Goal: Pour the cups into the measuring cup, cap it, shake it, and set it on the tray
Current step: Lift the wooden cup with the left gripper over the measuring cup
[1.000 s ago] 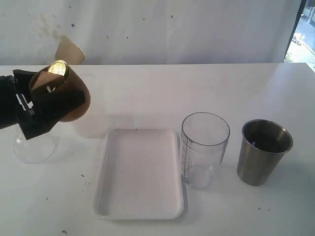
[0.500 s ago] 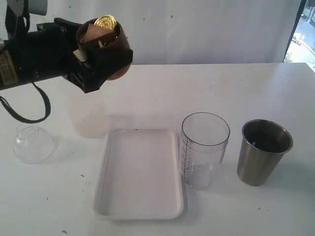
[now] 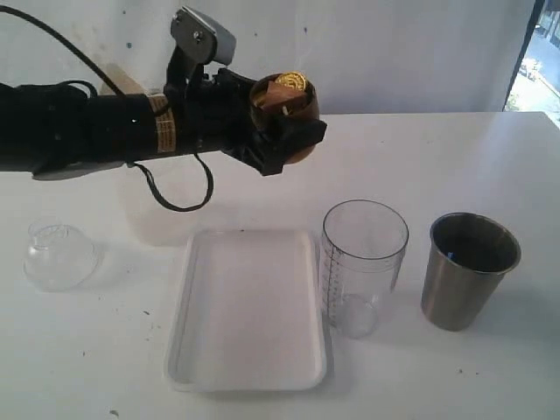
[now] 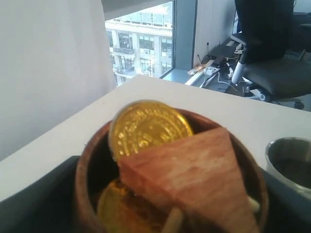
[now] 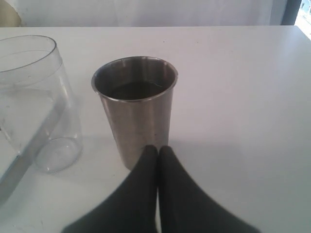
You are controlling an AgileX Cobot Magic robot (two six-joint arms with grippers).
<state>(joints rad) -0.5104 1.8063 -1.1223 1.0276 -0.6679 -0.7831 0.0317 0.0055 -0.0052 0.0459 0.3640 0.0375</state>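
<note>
Coins (image 4: 148,127) sit in the wooden cup (image 4: 87,170) clamped by left fingers (image 3: 293,133) — right fingers (image 5: 146,174) together beside the tumbler (image 5: 138,111).

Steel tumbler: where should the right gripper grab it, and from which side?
Grip the steel tumbler by its side wall around mid-height, coming in level from where the right gripper sits. It stands upright and widens toward the rim, so it likely won't slip down. The measuring cup stands apart beside it, leaving room. Jaws are shut: open first.
</note>
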